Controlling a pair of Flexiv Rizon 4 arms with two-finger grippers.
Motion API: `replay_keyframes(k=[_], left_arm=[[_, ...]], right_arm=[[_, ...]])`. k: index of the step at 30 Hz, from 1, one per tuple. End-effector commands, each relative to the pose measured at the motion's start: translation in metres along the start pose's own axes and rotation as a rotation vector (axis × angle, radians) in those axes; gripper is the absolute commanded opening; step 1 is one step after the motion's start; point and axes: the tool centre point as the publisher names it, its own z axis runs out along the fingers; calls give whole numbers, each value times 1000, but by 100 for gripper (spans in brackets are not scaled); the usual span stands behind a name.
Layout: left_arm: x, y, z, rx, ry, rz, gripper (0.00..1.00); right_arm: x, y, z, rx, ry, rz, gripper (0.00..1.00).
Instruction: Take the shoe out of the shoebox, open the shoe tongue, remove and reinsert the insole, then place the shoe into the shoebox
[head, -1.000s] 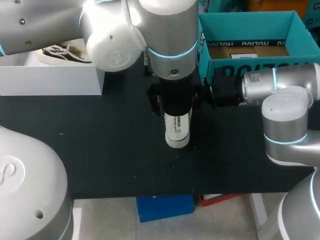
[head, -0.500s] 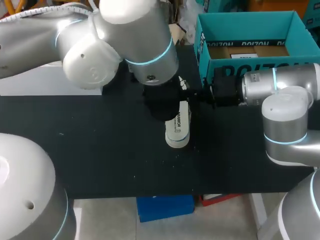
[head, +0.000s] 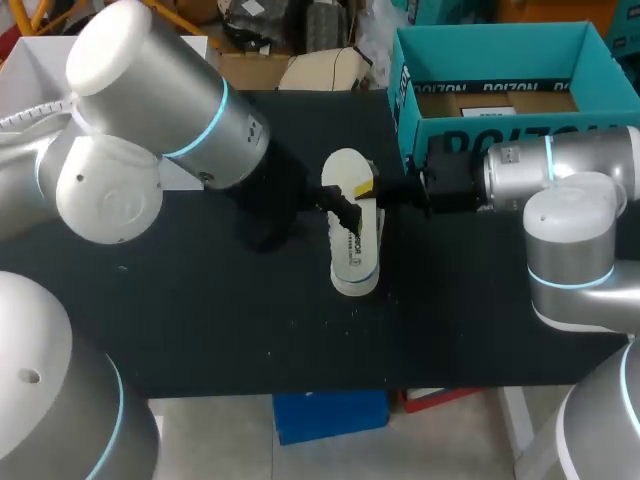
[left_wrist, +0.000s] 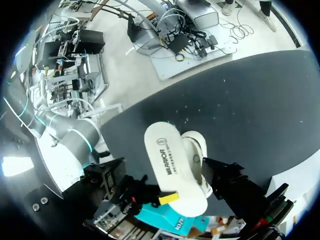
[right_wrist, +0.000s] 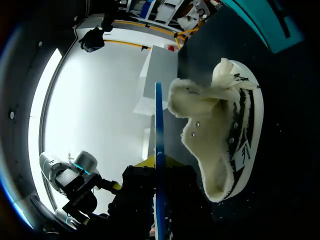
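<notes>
So here's the state of things. The shoe is out of the box and sits sole-down on the black worktop, roughly dead centre, its length running 12 to 6 o'clock. It's white with black stripes. The mouth is spread wide open, so you can see the fluffy cream lining.

The insole is out of the shoe. It hangs flat just above it, printed side up, lined up the same 12-to-6 way, so from overhead it covers most of the shoe. From the right wrist camera you only get it edge-on, and that edge looks blue.

The right pincer comes in from 3 o'clock and is clamped on the insole, a yellow tip on either face, near the insole's 12 o'clock end. I can't tell whether the insole brushes the lining anywhere, but it's really close.

The left pincer comes in from 9 o'clock and sits right at the insole's 9 o'clock edge, overlapping it a bit from above. That one is open, but I honestly can't tell whether it's touching the insole.

The teal shoebox stands at about 1 to 2 o'clock on the worktop, open, just behind the right arm's wrist and well apart from the shoe.
</notes>
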Motion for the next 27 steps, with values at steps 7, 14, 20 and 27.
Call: replay_keyframes(k=[7,14,20,27], left_arm=[[10,-8,-1,-29,-558,71,100],[24,-7,-2,-54,-703,-25,100],[36,-6,-11,-126,-938,-169,100],[42,-5,-18,-196,-1100,-245,100]], right_arm=[[0,-1,1,-3,-1,0,0],[0,-1,1,-3,-1,0,0],[0,-1,1,-3,-1,0,0],[0,-1,1,-3,-1,0,0]])
